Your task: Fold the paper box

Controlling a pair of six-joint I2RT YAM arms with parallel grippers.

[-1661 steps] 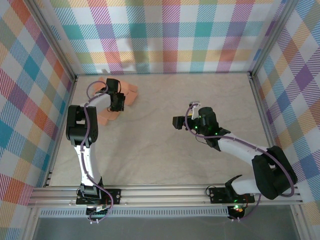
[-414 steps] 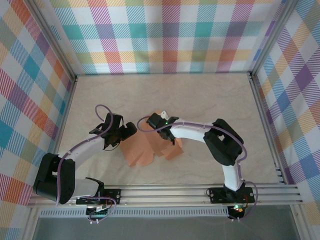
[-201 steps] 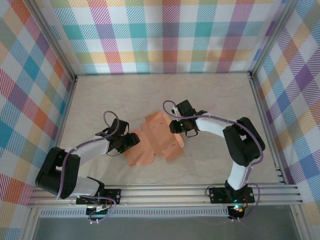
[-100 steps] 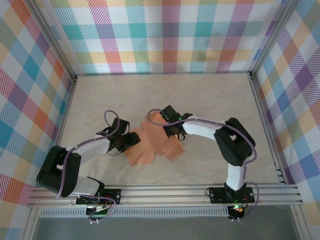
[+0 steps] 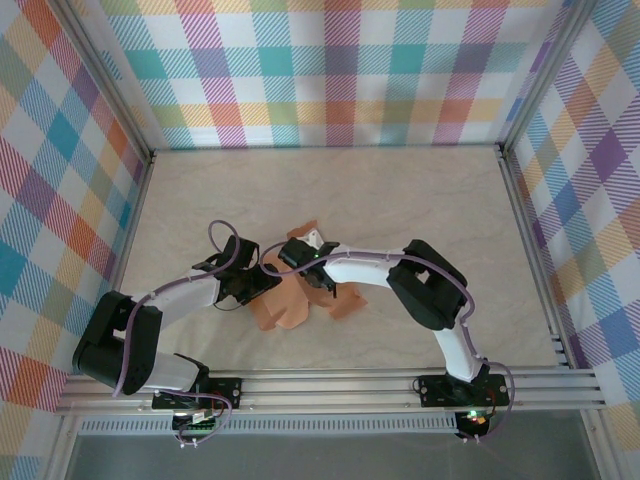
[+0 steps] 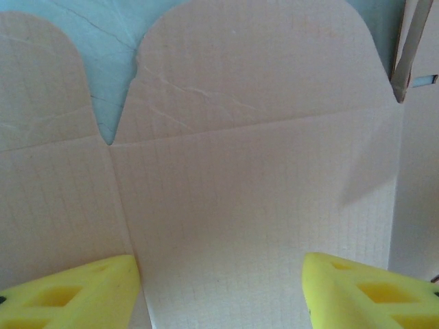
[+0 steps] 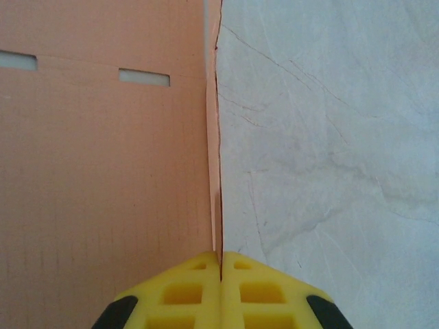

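Top camera gives me the layout. The paper box (image 5: 282,310) is an opened-out orange sheet on the counter (image 5: 420,200), left of centre and toward the near edge. Both arms bend in over it, one from each side. Part of the sheet stands up at the far end, by the right arm's wrist. From up there I cannot tell how either gripper is set; they're too small and dark.

Left wrist camera settles one. The left gripper (image 6: 219,295) is wide, with yellow fingertips (image 6: 68,295) in the two bottom corners. A flat panel of the sheet lies across the gap. Crease lines cross the panel, and two rounded flaps (image 6: 254,62) lie beyond it with a sliver of counter past them. I cannot tell if the tips touch the cardboard. At top right is a raised flap (image 6: 409,48), seen edge-on.

Right wrist camera settles the other. The right gripper (image 7: 220,264) is pinched tight on the thin edge of an upright panel. That edge runs straight away from the tips. Left of it is the orange face with two small slots (image 7: 144,77). Right of it is bare counter.
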